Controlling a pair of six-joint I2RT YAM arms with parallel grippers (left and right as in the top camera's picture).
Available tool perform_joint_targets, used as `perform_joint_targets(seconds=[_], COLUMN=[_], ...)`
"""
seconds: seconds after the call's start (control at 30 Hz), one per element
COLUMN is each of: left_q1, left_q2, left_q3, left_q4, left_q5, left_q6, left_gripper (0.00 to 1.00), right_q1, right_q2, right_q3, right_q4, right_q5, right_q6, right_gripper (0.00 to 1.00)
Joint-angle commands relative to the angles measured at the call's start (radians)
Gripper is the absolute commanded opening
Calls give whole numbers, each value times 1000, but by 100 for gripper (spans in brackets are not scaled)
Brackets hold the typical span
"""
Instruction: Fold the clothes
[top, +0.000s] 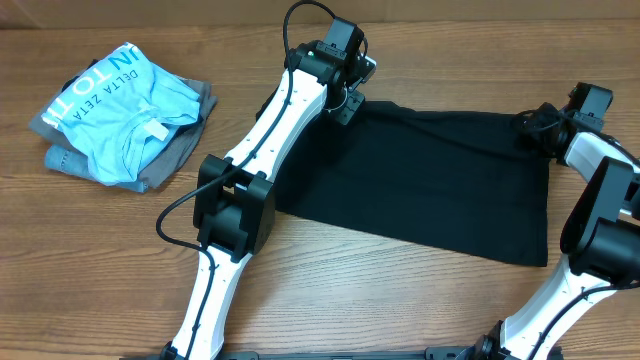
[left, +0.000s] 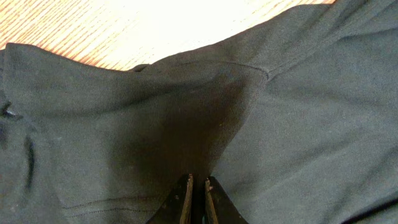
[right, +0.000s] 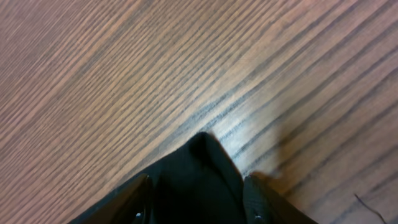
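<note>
So, table (top: 400, 300): wood grain, carrying everything.
Black garment (top: 430, 180): spread flat over the middle and right of the table, far corners bunched.
Left arm (top: 270, 125): stretched from the near edge up to the garment's far left corner.
Right arm (top: 600, 190): bent, reaching the far right corner.
Folded pile (top: 125, 115): light blue shirt on grey, far left, well apart.
Left gripper (left: 198, 198): clenched on a pinch of black fabric.
Right gripper (right: 199, 199): closing on the garment's corner tip.

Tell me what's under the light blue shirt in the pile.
A folded gray garment pokes out beneath the light blue shirt. The shirt covers most of it, so how many pieces lie there is hidden.
</note>
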Motion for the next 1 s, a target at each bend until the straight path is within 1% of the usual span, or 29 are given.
perform_joint_targets(seconds=[0.0,0.03,0.13,0.17,0.2,0.23,0.27,0.3,0.43,0.57,0.67,0.73,0.77,0.8,0.87,0.93,0.97], left_q1=[3,3,3,3,4,3,3,3,4,4,4,6,6,6,6,6,6], left_q2=[-10,-10,-10,-10,-10,-10,-10,-10,-10,-10,-10,-10,-10,-10,-10,-10,-10], left_q3=[27,27,27,27,27,27,27,27,27,27,30,33,35,35,32,21,17], left_q4=[-3,-4,-9,-12,-14,-15,-14,-14,-19,-26,-31,-40,-57,-72,-111,-116,-116], left_q5=[8,8,8,8,8,8,8,8,7,4,3,-4,2,13,14,26,36], left_q6=[0,0,0,0,0,0,0,0,0,0,0,0,0,2,14,14,16], left_gripper=[11,11,11,11,11,12,12,12,17,19,19,14,15,20,39,51,56], right_q1=[-2,-2,-2,-2,-2,-2,-6,-10,-21,-26,-26,-26,-26,-26,-26,-26,-26], right_q2=[42,52,66,66,65,61,57,52,28,0,-14,-22,-27,-29,-34,-39,-40], right_q3=[19,19,19,19,21,39,54,78,169,257,301,310,310,310,310,310,310], right_q4=[10,10,10,10,12,-3,-21,-46,-125,-191,-259,-294,-313,-319,-330,-338,-341], right_q5=[-6,-6,-7,-6,-6,-7,-7,-8,-19,-60,-60,-60,-60,-60,-60,-60,-60], right_q6=[-3,-3,-3,-3,-3,-3,-3,-4,-11,-34,-33,-33,-29,-29,-29,-29,-29], right_gripper=[50,50,38,27,21,10,5,4,4,4,4,4,4,4,4,4,4])
